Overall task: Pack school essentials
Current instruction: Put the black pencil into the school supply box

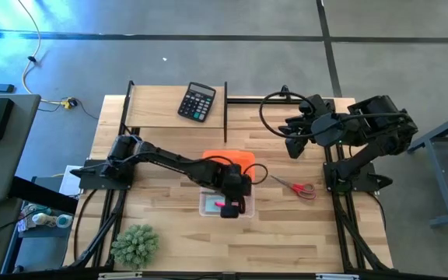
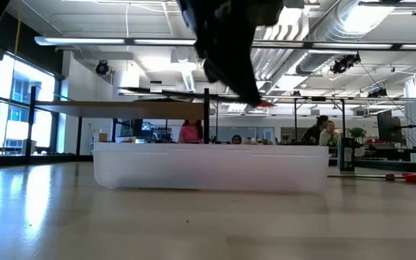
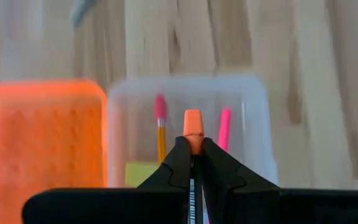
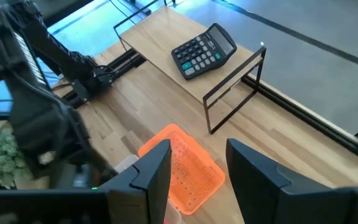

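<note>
Over the clear box [image 1: 226, 204], left gripper [image 3: 193, 134] jaws pinching an orange-tipped object, its body hidden.

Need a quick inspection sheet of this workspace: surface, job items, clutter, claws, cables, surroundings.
Surface: wooden table, low shelf at back.
Job's things: clear box holding pencil and pink pen; orange basket beside it; scissors loose on table.
Clutter: calculator on shelf, green plant at corner.
Claws: left claw shut on orange item over box; right claw open, raised.
Cables: black loop by right arm.
Surroundings: people in background.
</note>
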